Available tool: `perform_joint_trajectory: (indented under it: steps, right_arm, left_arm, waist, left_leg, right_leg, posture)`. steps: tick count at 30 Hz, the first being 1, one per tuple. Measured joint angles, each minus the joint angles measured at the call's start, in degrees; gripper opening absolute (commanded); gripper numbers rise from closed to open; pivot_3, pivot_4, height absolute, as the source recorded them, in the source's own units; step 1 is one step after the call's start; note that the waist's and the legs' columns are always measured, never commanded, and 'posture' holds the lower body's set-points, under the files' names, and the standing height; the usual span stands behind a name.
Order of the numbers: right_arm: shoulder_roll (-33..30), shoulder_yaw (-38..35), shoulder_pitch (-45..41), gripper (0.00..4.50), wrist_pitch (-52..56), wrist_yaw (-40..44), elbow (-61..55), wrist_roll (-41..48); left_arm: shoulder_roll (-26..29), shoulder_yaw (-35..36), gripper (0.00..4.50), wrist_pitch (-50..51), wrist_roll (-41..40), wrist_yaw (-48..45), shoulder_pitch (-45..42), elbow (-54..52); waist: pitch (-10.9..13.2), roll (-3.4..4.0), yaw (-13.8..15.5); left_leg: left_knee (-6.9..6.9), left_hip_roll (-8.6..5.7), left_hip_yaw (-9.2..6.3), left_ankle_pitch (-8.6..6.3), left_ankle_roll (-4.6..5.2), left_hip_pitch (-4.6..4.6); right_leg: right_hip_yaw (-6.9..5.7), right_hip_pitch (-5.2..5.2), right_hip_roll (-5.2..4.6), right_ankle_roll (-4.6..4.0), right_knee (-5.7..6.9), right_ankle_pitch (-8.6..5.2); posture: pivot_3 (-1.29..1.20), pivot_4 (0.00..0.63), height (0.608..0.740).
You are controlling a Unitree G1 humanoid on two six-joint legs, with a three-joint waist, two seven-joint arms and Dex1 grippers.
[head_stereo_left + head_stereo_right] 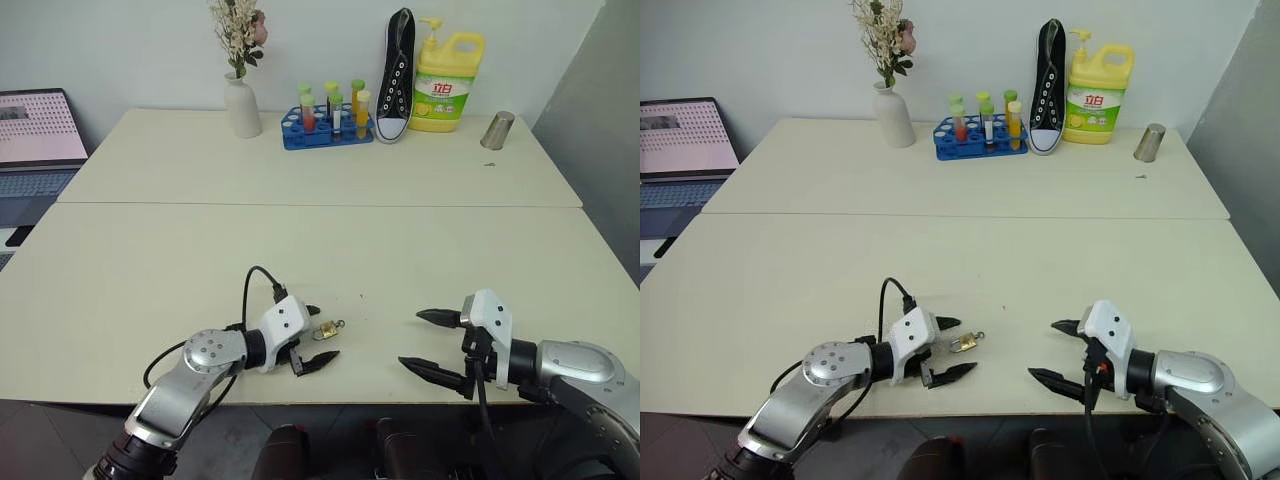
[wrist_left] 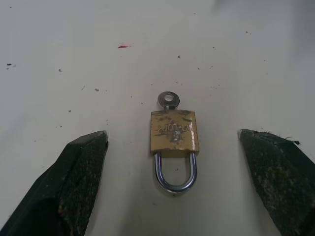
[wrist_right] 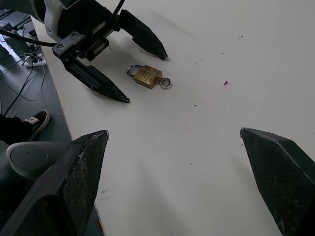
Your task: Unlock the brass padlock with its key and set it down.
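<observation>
The padlock (image 2: pixel 174 132) lies flat on the bench (image 1: pixel 400 250), near its front edge, with the key (image 2: pixel 168 100) sticking out of the end away from the shackle. The shackle looks seated, so I judge the lock not yet opened.

The left gripper (image 1: pixel 315 338) sits low over the bench with its jaws wide open, one finger on each side of the padlock and touching nothing; the shackle end points toward the wrist. The right gripper (image 1: pixel 432 343) hangs near the bench's front edge, well apart from the lock, jaws also wide open and empty.

This looks like the reach for the first grasp. Next, I would expect the left jaws to close across the brass body and lift it, leaving the key end clear so the right jaws can pinch the key's head and turn it. Both things are tiny against those fingers, so the closing has to be centred or the lock may skid away.

Along the far edge stand a blue rack (image 1: pixel 325 132) holding several tubes with coloured caps and liquid, a white vase (image 1: pixel 241 107) with a dried flower sprig, a yellow detergent bottle (image 1: pixel 447 85), a black shoe (image 1: pixel 397 75) propped upright, and a metal cup (image 1: pixel 497 130) whose inside I cannot see.
</observation>
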Motion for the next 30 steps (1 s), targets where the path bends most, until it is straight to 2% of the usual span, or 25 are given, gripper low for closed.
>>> perform_joint_trajectory:
  steps: [5,8,17,22,30]
  right_arm:
    - [-0.28,-0.04,0.0,4.49,0.33,-0.57,-0.32,0.44]
    - [-0.37,-0.04,-0.06,4.5,0.74,-0.91,-0.37,0.54]
    - [-0.4,-0.04,-0.4,4.5,1.23,-1.14,-0.53,1.04]
    - [-0.4,-0.03,-0.53,4.5,1.24,-1.35,-0.53,1.05]
    - [0.95,-0.03,-2.46,4.5,1.11,-2.43,-0.4,1.07]
  left_arm:
    - [-0.78,-0.03,4.5,0.11,0.61,0.46,-0.23,0.33]
    - [-1.02,-0.09,3.95,0.26,0.6,0.27,-0.28,0.42]
    - [-0.93,-0.14,1.01,1.66,0.43,-1.22,-1.25,0.69]
    - [-1.1,-0.03,0.96,0.87,0.27,-1.69,-1.39,1.12]
    - [-4.98,1.62,0.96,-14.72,-1.7,-3.33,-2.28,2.33]
  waist:
    - [0.0,0.0,0.0]
    - [-0.01,0.0,0.0]
    - [-0.01,0.0,0.0]
    - [-0.01,0.0,0.0]
    - [0.0,0.0,0.05]
  left_leg:
    - [0.0,0.0,-0.01,0.0,0.0,0.0]
    - [0.01,0.0,-0.01,0.0,0.0,0.0]
    - [0.01,0.01,-0.01,0.0,0.0,0.01]
    - [0.01,0.01,-0.01,0.0,0.0,0.01]
    - [0.0,0.01,-0.01,0.0,0.0,-0.01]
  right_leg:
    - [0.0,0.01,0.0,0.0,0.0,0.0]
    - [0.0,0.01,0.0,0.0,0.0,0.0]
    - [0.0,0.01,0.01,0.0,0.01,0.0]
    - [0.0,0.01,0.01,0.0,0.01,0.0]
    - [0.0,0.01,0.0,0.0,-0.01,0.0]
  posture:
    - [0.0,0.15,0.74]
    - [0.0,0.15,0.74]
    - [0.0,0.15,0.74]
    - [0.0,0.15,0.74]
    - [0.0,0.15,0.74]
